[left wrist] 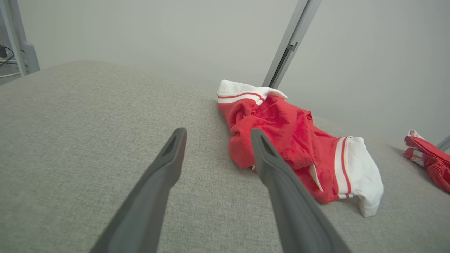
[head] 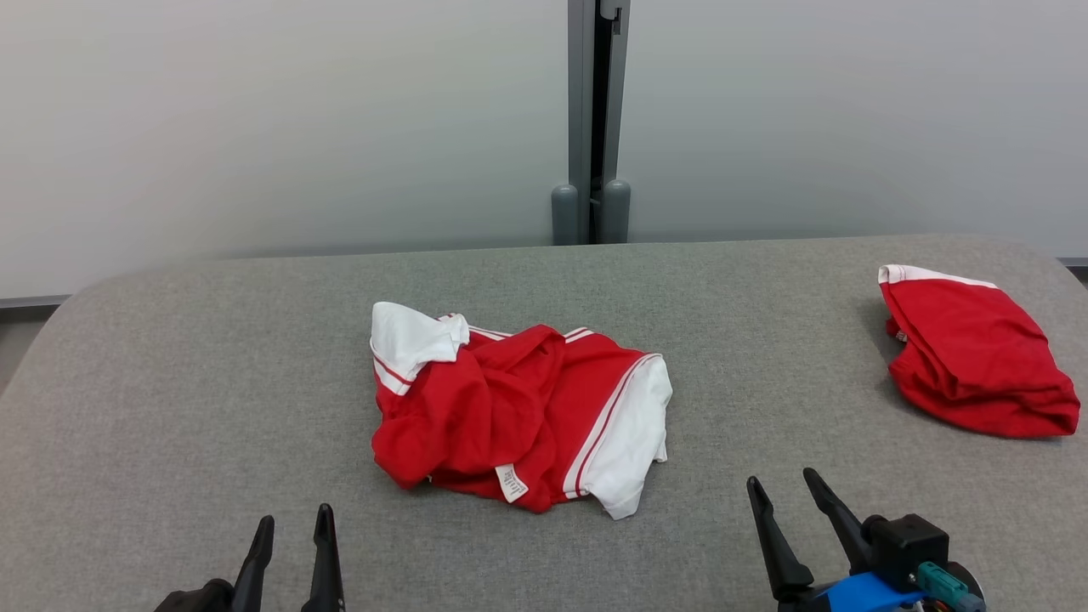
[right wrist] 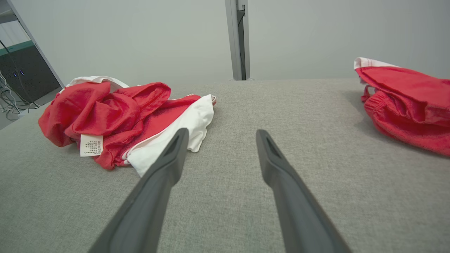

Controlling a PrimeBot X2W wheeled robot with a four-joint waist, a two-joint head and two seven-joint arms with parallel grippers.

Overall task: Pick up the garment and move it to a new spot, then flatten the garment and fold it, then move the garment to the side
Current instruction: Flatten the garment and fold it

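A crumpled red garment (head: 518, 408) with white sleeves and stripes lies in a heap at the middle of the grey table (head: 212, 382); a small white label sticks out at its near edge. The left wrist view has the garment (left wrist: 281, 137) just right of the fingers, and the right wrist view has the garment (right wrist: 116, 119) at the left. My left gripper (head: 295, 520) stands open near the table's front edge, left of the heap and apart from it. Over at the lower right my right gripper (head: 780, 478) is open too, with nothing between its fingers.
A second red garment (head: 973, 353) with a white band lies folded at the table's far right edge, also seen as a red garment (right wrist: 404, 102) in the right wrist view. A grey post (head: 595, 119) stands behind the table against a pale wall.
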